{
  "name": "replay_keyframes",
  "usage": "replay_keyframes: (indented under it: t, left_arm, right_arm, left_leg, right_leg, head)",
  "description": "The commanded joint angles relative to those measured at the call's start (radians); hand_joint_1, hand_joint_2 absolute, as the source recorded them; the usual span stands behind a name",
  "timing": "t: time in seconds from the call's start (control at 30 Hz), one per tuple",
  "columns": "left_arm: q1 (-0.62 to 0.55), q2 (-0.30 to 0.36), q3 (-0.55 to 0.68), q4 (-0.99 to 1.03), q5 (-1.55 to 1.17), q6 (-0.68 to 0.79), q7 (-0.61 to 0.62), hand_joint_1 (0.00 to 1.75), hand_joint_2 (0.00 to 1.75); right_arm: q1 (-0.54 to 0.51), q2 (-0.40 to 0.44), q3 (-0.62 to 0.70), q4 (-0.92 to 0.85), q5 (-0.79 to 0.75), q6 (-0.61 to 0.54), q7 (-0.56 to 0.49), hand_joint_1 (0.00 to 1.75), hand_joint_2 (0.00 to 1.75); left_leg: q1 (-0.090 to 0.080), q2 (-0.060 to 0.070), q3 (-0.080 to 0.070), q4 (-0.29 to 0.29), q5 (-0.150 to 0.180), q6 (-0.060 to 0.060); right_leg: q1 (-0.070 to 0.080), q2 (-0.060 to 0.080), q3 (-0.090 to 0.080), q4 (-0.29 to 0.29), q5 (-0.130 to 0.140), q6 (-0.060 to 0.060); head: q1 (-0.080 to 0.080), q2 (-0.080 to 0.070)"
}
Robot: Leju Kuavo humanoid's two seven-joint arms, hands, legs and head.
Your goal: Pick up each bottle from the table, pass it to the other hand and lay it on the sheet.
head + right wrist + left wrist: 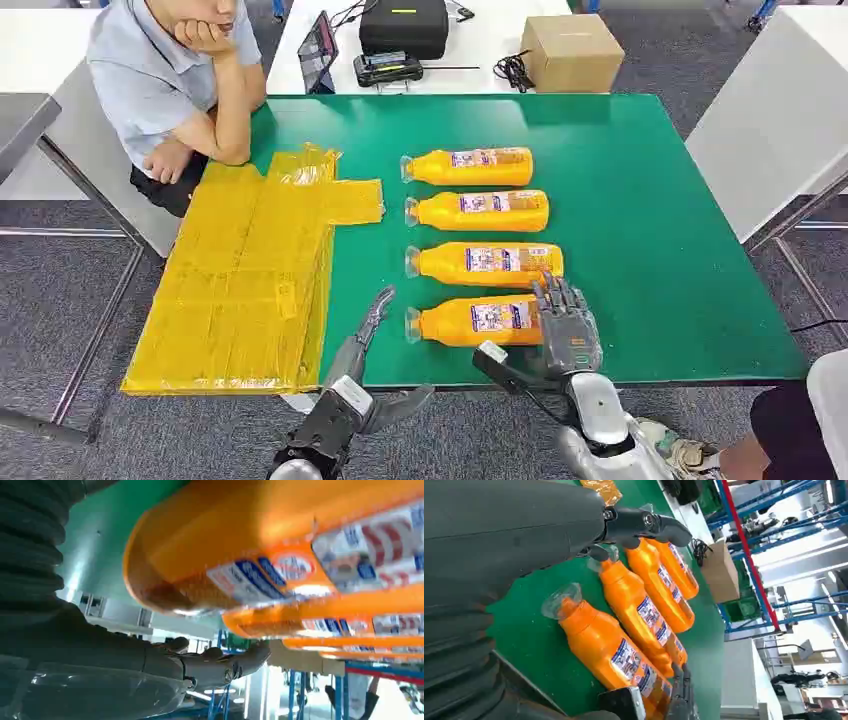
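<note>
Nearest bottle lying on table, base under right hand

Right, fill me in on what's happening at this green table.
A humanoid robot is starting on a row of four orange plastic bottles lying on the green table. Its right hand sits at the base end of the nearest orange bottle, fingers over it; whether it grips yet is unclear. Its left hand hovers open near that bottle's clear cap. The yellow plastic sheet holds no bottles yet. A seated person leans on the table's far corner, watching.
</note>
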Motion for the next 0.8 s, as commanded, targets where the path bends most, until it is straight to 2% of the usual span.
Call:
replay_keyframes:
  t: [0.03, 0.1, 0.57, 0.8]
  left_arm:
    - [-0.017, 0.032, -0.019, 0.032, -0.010, -0.011, 0.020, 0.00, 1.75]
    - [-0.016, 0.033, -0.021, 0.033, -0.011, -0.020, 0.027, 0.00, 1.75]
    - [-0.018, 0.034, -0.026, 0.039, -0.013, -0.034, 0.038, 0.00, 1.75]
    - [-0.027, 0.033, -0.030, 0.056, -0.014, -0.038, 0.044, 0.00, 1.75]
  right_arm:
    - [-0.047, -0.004, 0.041, 0.107, -0.001, 0.024, 0.004, 0.00, 1.75]
    - [-0.054, -0.012, 0.045, 0.113, -0.002, 0.037, 0.004, 0.00, 1.75]
    - [-0.107, -0.025, 0.060, 0.185, -0.015, 0.080, 0.000, 0.00, 1.75]
    - [-0.133, -0.026, 0.079, 0.226, -0.060, 0.155, -0.012, 0.00, 1.75]
  left_leg:
    - [0.002, 0.003, 0.007, 0.000, -0.003, -0.003]
    - [0.001, 0.002, 0.003, -0.001, -0.001, -0.001]
    - [0.001, 0.002, 0.007, -0.001, -0.001, -0.002]
    - [0.001, 0.002, 0.009, -0.001, -0.001, -0.002]
  right_leg:
    - [0.002, 0.002, 0.006, -0.001, -0.002, -0.003]
    - [0.001, 0.001, 0.003, -0.001, 0.000, -0.002]
    - [0.001, 0.001, 0.007, -0.001, 0.000, -0.002]
    - [0.001, 0.001, 0.009, -0.002, 0.000, -0.002]
  head:
    - [0.000, 0.000]
    - [0.000, 0.000]
    - [0.000, 0.000]
    - [0.000, 0.000]
